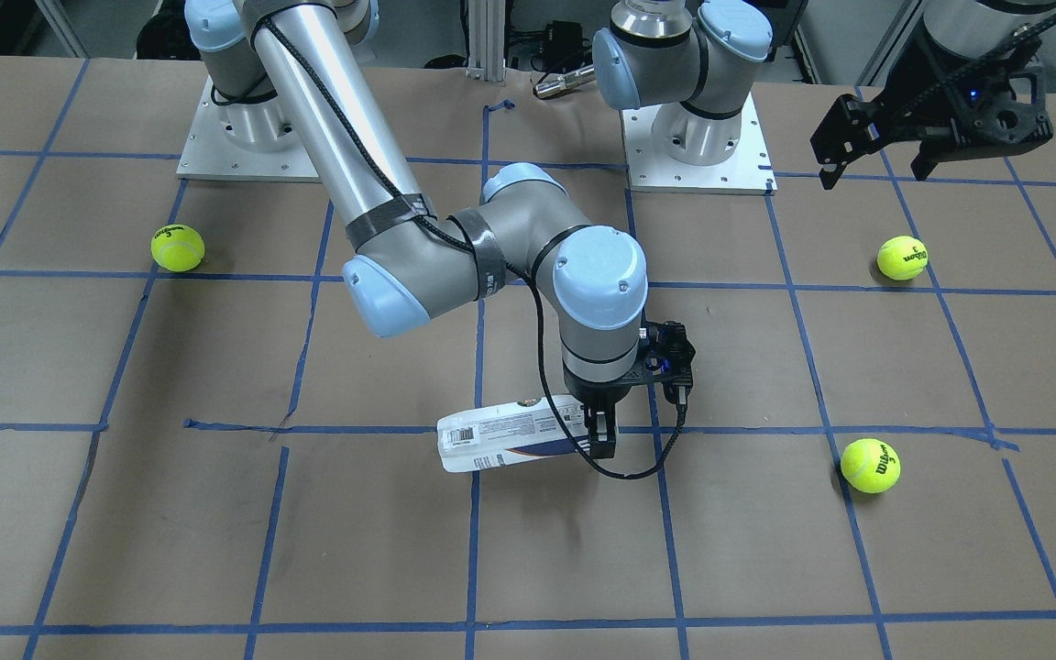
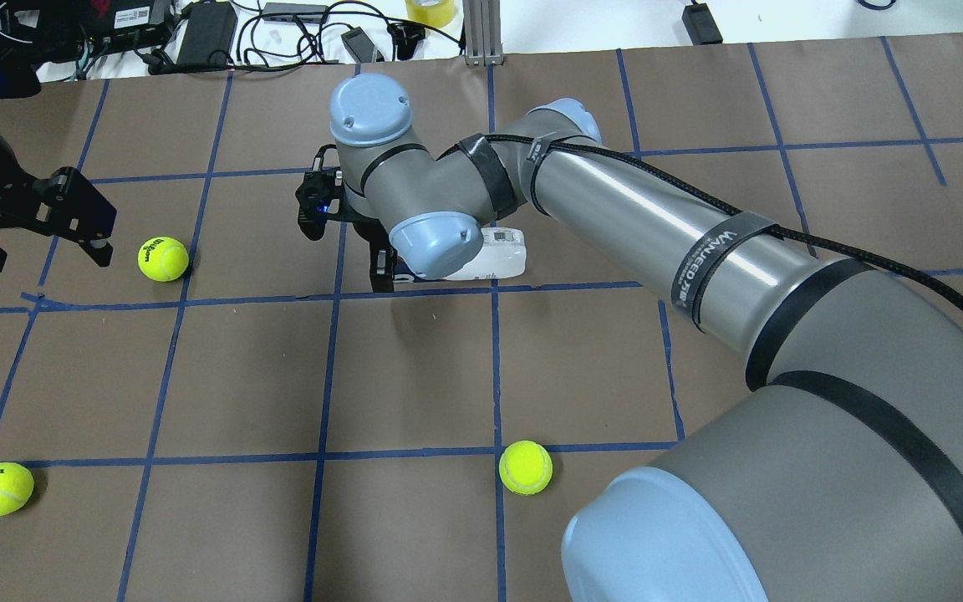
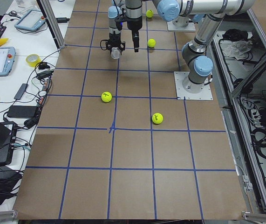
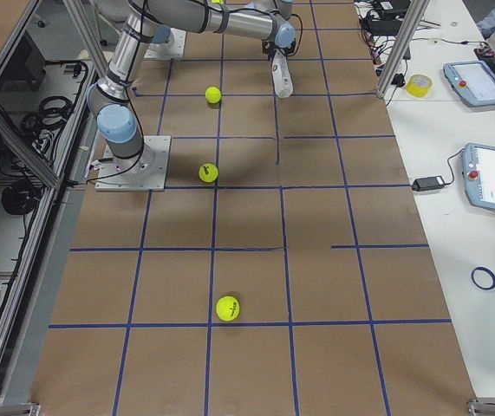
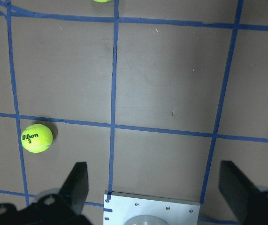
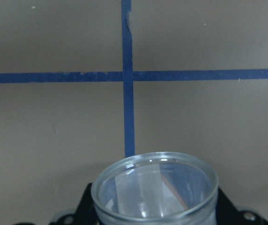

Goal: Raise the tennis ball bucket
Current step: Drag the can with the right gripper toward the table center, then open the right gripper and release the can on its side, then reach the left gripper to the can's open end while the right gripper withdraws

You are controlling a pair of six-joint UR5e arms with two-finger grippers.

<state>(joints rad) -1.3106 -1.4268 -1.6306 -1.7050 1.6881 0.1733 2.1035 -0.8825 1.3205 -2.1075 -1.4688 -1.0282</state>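
Clear plastic tennis ball bucket (image 1: 496, 440), long axis left-right at frame centre; right gripper (image 1: 601, 442) clamps its right end from above.

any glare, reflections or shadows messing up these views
Overhead: a bright glare streak runs along the right arm. Right wrist: the clear can shows reflections inside. Front-facing: even light, with only a faint soft shadow below the can.

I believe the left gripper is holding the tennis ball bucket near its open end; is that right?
Not quite: it is the right gripper that holds the tennis ball bucket near its open end, as the exterior front-facing view shows. The left gripper hangs open and empty.
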